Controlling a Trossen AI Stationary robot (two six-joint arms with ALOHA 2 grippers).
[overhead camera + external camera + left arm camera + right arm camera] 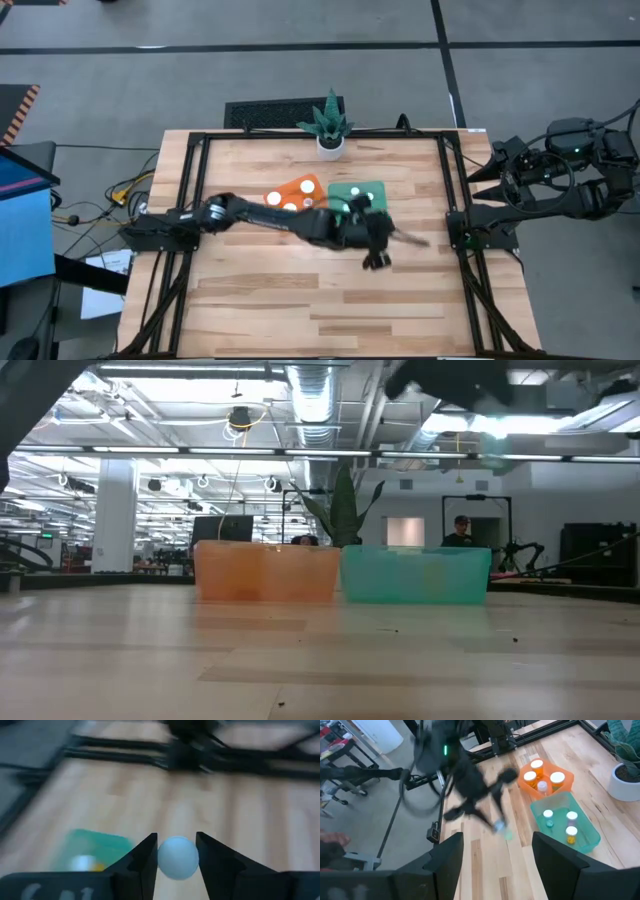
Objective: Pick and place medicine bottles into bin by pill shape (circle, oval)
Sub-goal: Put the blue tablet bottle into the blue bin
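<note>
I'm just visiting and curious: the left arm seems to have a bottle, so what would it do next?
Probably carry it back over a bin. The left end effector is shut on a white-capped bottle, beside the green bin, over bare wood. Which bin fits, green or orange, I can't tell.

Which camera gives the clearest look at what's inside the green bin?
The right wrist view: the green bin shows three white-capped bottles. The high view is partly blocked by the left arm; the low view shows only its side wall.

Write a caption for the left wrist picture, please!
Left gripper holds a white-capped medicine bottle above the wooden table.
</note>
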